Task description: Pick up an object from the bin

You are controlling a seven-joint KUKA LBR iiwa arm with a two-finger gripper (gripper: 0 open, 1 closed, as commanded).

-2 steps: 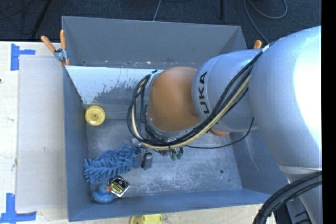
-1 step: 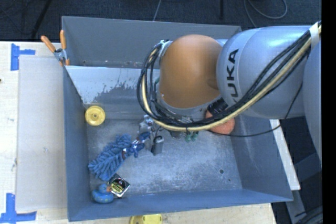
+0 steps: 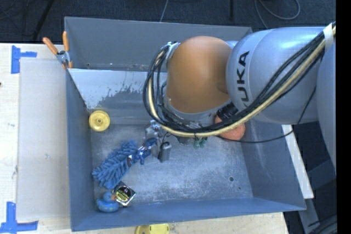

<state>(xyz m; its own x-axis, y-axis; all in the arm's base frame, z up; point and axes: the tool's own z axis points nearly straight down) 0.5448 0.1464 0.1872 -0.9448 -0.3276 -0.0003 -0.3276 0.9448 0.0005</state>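
Observation:
My gripper [image 3: 157,142] hangs low over the middle of the bin floor, below the orange wrist cover, and its fingers stand open. A blue shaggy duster-like thing [image 3: 117,164] lies slantwise on the floor to the lower left. Its upper right end [image 3: 143,152] reaches just to the left of my fingertips, and I cannot tell whether it touches them. Nothing sits squarely between the fingers. A yellow round disc [image 3: 99,120] lies at the left, near the foot of the sloping back wall.
A small yellow-and-black thing [image 3: 124,194] and a blue-and-yellow lump [image 3: 106,205] lie in the front left corner. An orange-pink rounded thing [image 3: 237,132] peeks out under the arm at the right, with a small green bit [image 3: 200,141] beside it. The arm covers the bin's back right.

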